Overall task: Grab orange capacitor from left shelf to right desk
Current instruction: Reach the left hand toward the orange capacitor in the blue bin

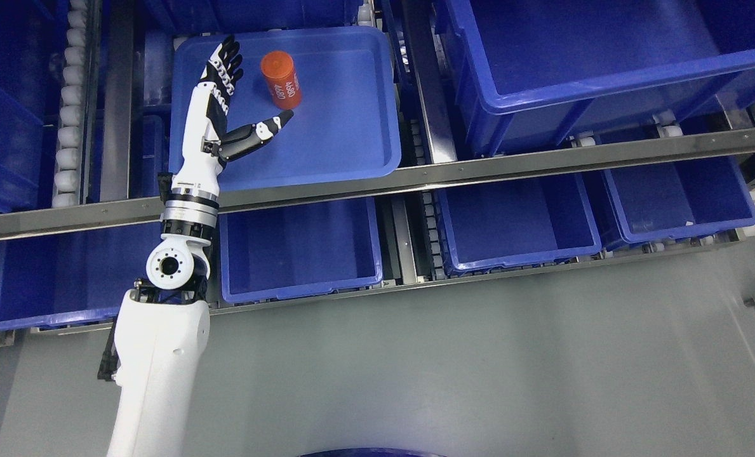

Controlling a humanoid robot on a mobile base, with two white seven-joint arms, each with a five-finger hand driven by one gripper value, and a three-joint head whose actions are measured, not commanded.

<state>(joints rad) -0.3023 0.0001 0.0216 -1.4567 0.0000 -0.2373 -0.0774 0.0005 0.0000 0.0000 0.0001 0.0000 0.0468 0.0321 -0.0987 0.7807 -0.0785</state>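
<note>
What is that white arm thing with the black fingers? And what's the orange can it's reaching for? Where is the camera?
That white arm belongs to a robot shaped a bit like a person. The camera sits on the robot's head and looks down, so you see what the robot sees. The arm comes in from the lower left, so it is the robot's left arm, and it ends in the left hand with black and white fingers, much like yours. The other arm is not in the picture.

The hand is open: the fingers point up and the thumb sticks out to the side. It holds nothing yet.

The orange can is a capacitor, an electrical part. It lies in a shallow blue tray on a metal shelf, between the fingers and the thumb; the thumb tip looks very close to its lower end. Around the tray are deeper blue bins, which look empty.
</note>
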